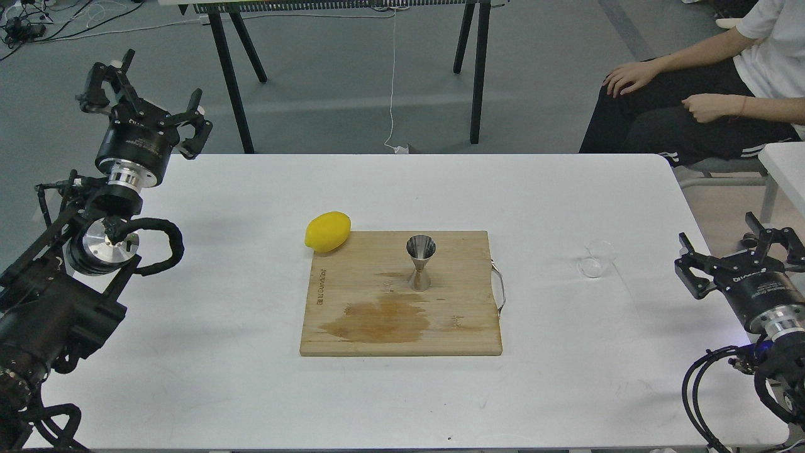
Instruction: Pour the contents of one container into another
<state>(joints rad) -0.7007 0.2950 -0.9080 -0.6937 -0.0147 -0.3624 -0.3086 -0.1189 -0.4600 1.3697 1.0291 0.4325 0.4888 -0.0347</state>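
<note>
The clear glass cup (pixel 596 258) stands upright on the white table (pixel 566 377), right of the board. The steel jigger (pixel 421 262) stands upright on the wooden cutting board (pixel 402 327), near its back middle. My left gripper (pixel 143 88) is raised beyond the table's far left corner, fingers spread open and holding nothing. At the table's right edge my right gripper (pixel 742 248) is open and empty, a little right of the glass cup and apart from it.
A yellow lemon (pixel 327 231) rests on the table at the board's back left corner. A wet brown stain (pixel 377 319) marks the board's front. A seated person (pixel 704 94) is at the back right. Black table legs (pixel 233 75) stand behind.
</note>
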